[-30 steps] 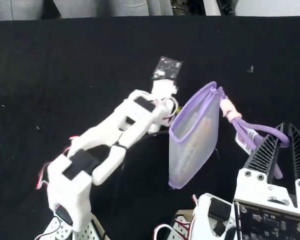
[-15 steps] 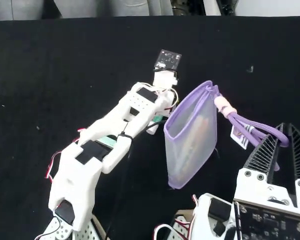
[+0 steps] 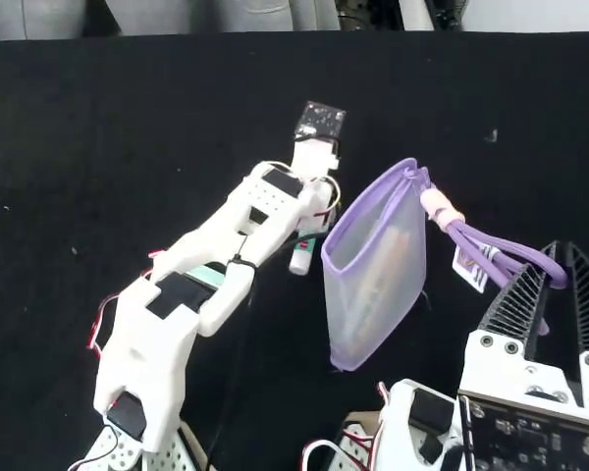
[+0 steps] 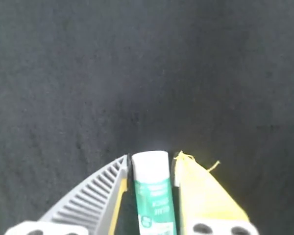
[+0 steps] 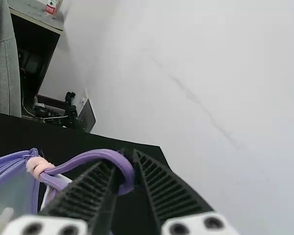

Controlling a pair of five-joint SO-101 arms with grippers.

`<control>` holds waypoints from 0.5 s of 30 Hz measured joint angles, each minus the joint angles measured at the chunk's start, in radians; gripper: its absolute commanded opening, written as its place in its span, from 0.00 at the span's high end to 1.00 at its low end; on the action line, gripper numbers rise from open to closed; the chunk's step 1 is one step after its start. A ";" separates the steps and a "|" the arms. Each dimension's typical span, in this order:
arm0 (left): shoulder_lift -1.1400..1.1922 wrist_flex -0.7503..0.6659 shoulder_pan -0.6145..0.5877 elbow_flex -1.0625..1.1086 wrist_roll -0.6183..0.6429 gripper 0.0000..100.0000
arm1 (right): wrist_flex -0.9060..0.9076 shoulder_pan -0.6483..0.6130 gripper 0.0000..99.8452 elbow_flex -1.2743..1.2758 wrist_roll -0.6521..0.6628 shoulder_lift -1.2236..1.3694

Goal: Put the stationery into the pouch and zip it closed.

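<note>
White-and-green tube [image 4: 152,196]: rigid, likely light and smooth. It lies lengthwise between the left gripper's open fingers, just beside the pouch's open mouth. Pouch [image 3: 378,265]: soft, limp; best handled by its purple strap [image 5: 88,159], pinched in the right gripper [image 5: 123,164].

Your left gripper [image 4: 151,157] has the stick [image 4: 152,196] between its fingers, just left of the pouch [image 3: 373,285] and beside its open mouth; the strap [image 3: 501,257] runs right from the pouch's far corner into your right gripper [image 5: 126,161], which clamps it at the near right of the table [image 3: 128,128].
</note>
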 measured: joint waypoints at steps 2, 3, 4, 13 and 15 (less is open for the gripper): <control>0.000 0.009 0.003 0.002 0.000 0.82 | 0.000 0.000 0.99 0.000 0.000 0.000; 0.000 0.011 0.005 0.002 0.000 0.82 | 0.000 0.000 0.99 0.000 0.000 0.000; 0.000 0.011 0.006 0.002 0.000 0.82 | 0.000 0.000 0.99 0.000 0.000 0.000; 0.046 0.011 0.008 -0.011 0.000 0.82 | 0.000 0.000 0.99 0.000 0.003 0.000; 0.075 0.031 0.008 -0.054 0.002 0.82 | 0.000 0.000 0.99 0.000 0.003 0.000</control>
